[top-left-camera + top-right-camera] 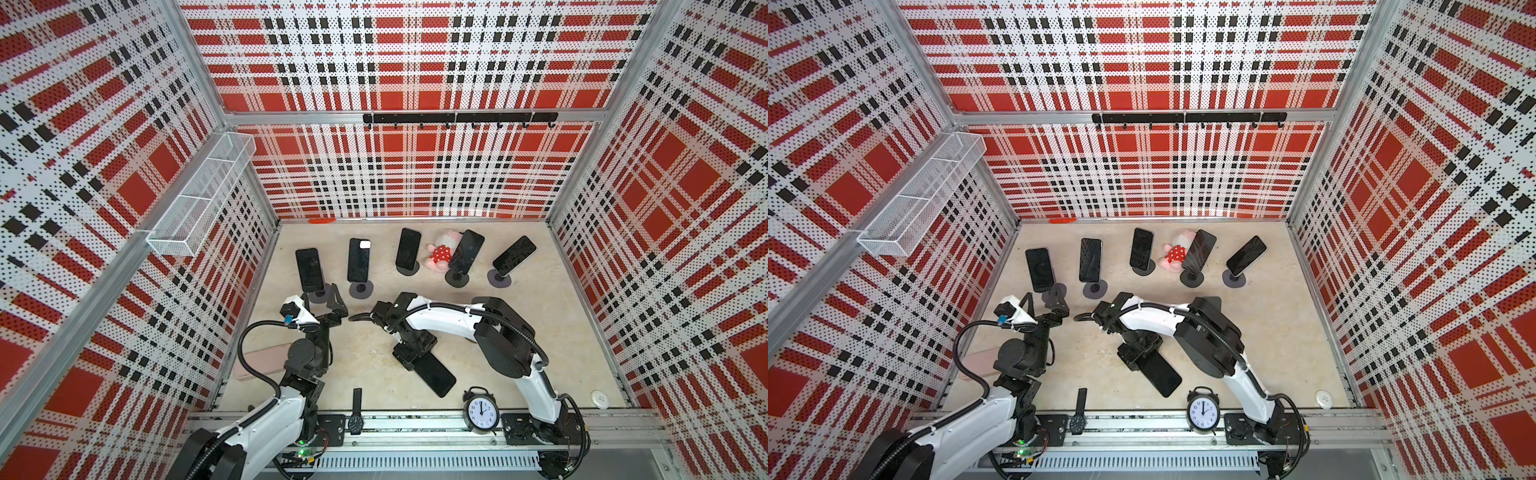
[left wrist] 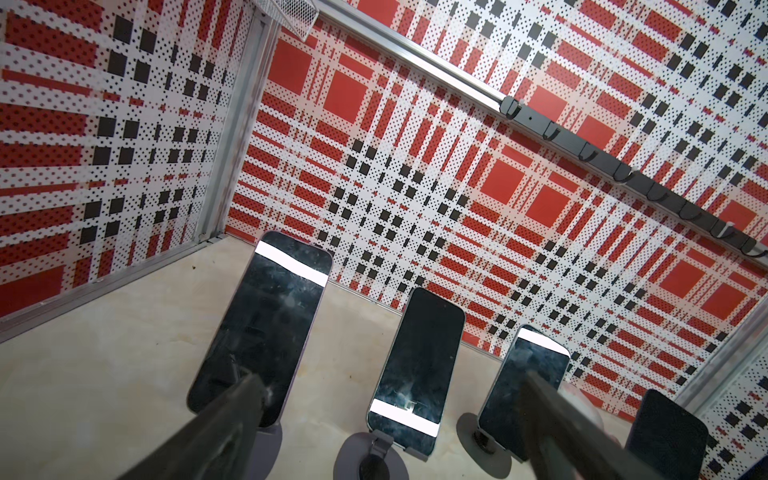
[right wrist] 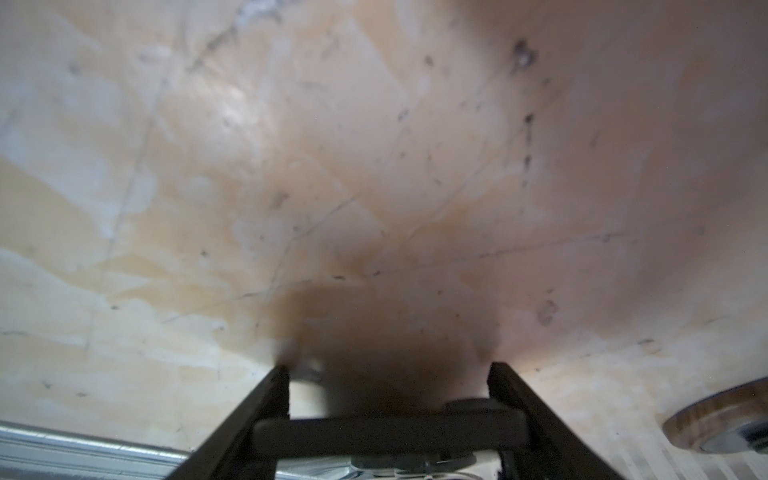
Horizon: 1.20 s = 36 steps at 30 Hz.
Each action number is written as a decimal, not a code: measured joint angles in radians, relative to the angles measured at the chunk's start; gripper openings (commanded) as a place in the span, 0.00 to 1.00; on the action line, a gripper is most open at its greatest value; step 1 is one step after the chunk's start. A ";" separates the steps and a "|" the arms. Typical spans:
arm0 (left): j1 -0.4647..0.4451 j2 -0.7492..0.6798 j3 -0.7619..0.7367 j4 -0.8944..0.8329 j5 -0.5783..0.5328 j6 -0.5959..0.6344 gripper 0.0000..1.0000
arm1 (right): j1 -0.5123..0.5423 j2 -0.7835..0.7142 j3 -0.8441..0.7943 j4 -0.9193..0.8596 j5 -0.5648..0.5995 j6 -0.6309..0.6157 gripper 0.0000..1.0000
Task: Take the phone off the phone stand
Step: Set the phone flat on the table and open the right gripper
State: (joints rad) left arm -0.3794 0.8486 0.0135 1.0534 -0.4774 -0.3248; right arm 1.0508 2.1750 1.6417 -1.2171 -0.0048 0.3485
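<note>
A scuffed beige tabletop [image 1: 540, 332] sits boxed in by red, white and black plaid perforated walls [image 1: 415, 174]. A black hook rail [image 1: 457, 118] runs along the back wall, and a white wire basket [image 1: 199, 199], split into compartments, hangs on the left wall. Along the back edge, five phone stands [image 1: 360, 289] each carry one of the standing phones [image 1: 358, 259]. An alarm clock [image 1: 481, 411] and a wristwatch [image 1: 356, 411] lie at the front edge. The right gripper [image 1: 409, 353] pinches one end of the phone [image 1: 434, 374], held off any stand over the tabletop's middle, toward the front edge; whether it touches the surface cannot be told. The left gripper [image 1: 323, 300] is spread wide by the leftmost stand.
</note>
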 measured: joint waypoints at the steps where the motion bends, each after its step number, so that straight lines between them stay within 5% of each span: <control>1: 0.000 0.000 0.000 0.000 -0.003 0.000 0.98 | -0.001 0.000 -0.002 0.003 -0.005 -0.002 0.74; 36: 0.000 0.014 0.000 -0.047 -0.021 0.000 0.98 | -0.010 -0.032 -0.056 0.051 -0.040 -0.006 0.79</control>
State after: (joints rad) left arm -0.3794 0.8631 0.0135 1.0065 -0.4980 -0.3244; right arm 1.0412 2.1426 1.5852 -1.1656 -0.0448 0.3420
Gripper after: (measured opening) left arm 0.981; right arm 0.784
